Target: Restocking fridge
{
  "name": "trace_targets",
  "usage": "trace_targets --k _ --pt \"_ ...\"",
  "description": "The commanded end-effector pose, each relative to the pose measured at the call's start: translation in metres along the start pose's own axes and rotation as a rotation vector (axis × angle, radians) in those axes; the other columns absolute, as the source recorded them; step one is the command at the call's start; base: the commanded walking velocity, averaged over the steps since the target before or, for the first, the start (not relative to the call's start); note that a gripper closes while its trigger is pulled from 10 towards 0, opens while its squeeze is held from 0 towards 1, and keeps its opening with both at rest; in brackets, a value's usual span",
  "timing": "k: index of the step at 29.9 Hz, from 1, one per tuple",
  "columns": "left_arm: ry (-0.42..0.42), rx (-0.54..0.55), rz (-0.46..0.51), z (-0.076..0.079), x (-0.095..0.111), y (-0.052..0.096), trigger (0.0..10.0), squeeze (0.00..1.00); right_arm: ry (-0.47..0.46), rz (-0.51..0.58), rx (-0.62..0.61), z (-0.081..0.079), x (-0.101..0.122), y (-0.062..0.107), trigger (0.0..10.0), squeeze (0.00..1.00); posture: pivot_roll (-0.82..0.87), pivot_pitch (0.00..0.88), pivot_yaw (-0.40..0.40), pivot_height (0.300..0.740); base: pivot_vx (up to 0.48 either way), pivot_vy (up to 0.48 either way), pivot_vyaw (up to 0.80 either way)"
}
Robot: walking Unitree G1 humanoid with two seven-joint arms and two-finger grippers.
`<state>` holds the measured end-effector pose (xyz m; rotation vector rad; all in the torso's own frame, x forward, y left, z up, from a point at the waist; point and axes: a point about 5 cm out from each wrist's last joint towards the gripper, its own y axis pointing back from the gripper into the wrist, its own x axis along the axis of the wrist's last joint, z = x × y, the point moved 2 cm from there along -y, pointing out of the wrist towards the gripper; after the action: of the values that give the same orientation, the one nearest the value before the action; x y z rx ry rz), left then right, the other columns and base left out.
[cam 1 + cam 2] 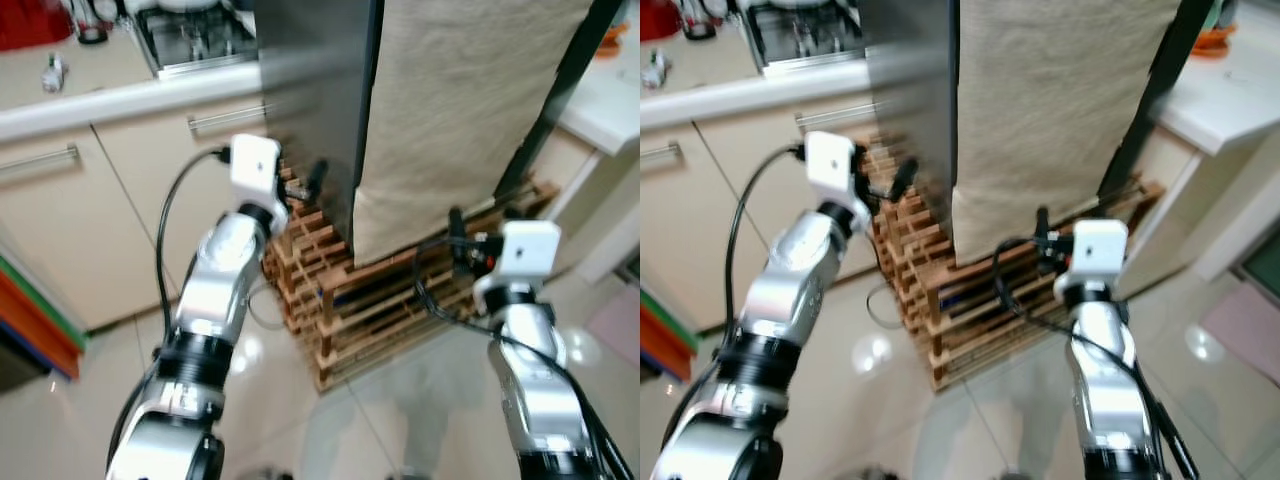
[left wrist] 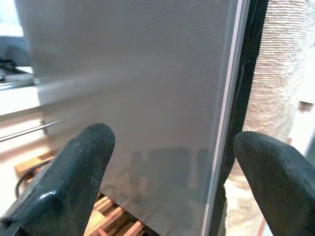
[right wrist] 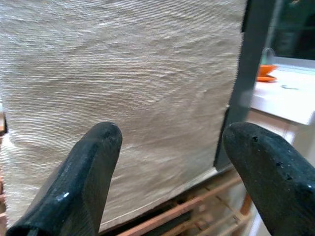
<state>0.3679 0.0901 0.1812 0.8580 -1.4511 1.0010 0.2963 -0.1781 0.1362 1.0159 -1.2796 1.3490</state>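
Note:
The fridge stands on a wooden pallet (image 1: 345,300); its grey side panel (image 1: 310,90) faces left and a beige cloth (image 1: 460,110) hangs over its front. My left gripper (image 1: 303,183) is raised close to the lower edge of the grey panel, open and empty. In the left wrist view its fingers (image 2: 83,157) frame the panel and the dark front edge (image 2: 241,98). My right gripper (image 1: 482,222) is held at the cloth's lower right part, open with nothing in it. The right wrist view shows its fingers (image 3: 93,162) pointing at the cloth (image 3: 123,73).
A pale counter (image 1: 120,95) with a gas stove (image 1: 190,40) and handled cabinets (image 1: 40,160) runs along the back left. A white counter (image 1: 610,100) carrying an orange item (image 3: 268,71) stands on the right. Coloured boards (image 1: 35,320) lean at the left. Glossy tiles (image 1: 400,400) lie in front.

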Motion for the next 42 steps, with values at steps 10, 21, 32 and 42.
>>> trace_targets --k 10,21,32,42 --pt "-0.036 -0.034 0.014 0.003 0.003 -0.002 10.0 0.0 -0.004 0.004 -0.002 -0.003 0.002 0.0 10.0 0.0 -0.1 0.0 0.022 0.74 0.043 0.045 -0.16" --pt "-0.019 -0.05 0.023 0.006 0.005 -0.002 10.0 0.0 -0.002 0.003 0.006 -0.004 0.001 0.0 10.0 0.0 -0.1 0.0 0.023 0.74 0.456 0.0 0.0" --pt "-0.005 -0.061 0.03 0.007 0.008 -0.003 10.0 0.0 -0.004 0.0 0.015 -0.006 0.0 0.0 10.0 0.0 -0.1 0.0 0.025 0.74 0.152 0.0 0.0" --pt "-0.002 -0.263 0.002 0.038 0.011 -0.006 10.0 0.0 -0.004 0.007 0.014 -0.007 0.001 0.0 10.0 0.0 -0.1 0.0 0.027 0.74 0.0 0.0 0.0"
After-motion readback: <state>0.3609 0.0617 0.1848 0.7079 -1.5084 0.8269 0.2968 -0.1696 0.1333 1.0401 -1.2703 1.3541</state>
